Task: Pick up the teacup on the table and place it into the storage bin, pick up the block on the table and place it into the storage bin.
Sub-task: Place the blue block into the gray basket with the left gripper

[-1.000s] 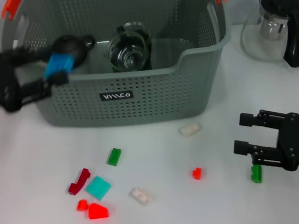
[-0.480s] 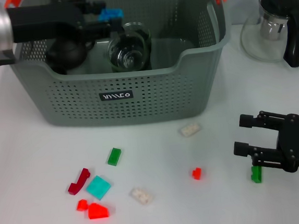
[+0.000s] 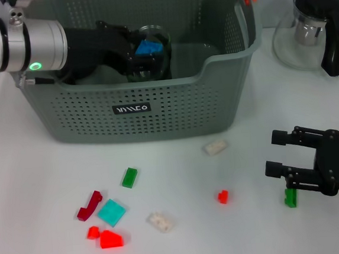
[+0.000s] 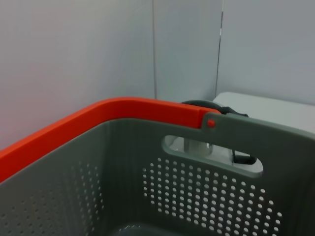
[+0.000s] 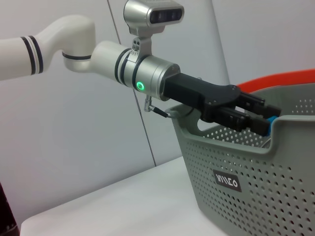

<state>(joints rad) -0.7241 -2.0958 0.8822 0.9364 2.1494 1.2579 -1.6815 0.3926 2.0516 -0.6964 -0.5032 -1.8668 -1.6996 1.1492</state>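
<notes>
Delivery of a small blue plastic block [image 3: 148, 47] is the step in hand: my left gripper [image 3: 146, 50], clamped on it, hangs inside the large grey perforated plastic storage bin [image 3: 156, 113], over a clear glass teacup [image 3: 146, 66] lying there. Next, I judge, I part the fingers to drop it; my right gripper [image 3: 279, 153] hovers spread open over the table beside the bin.

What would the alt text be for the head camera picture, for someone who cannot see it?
The left tool holds a blue block over the inside of the grey storage bin, above a glass cup lying there. The right tool hovers open over the white table, where small coloured blocks lie scattered.
</notes>
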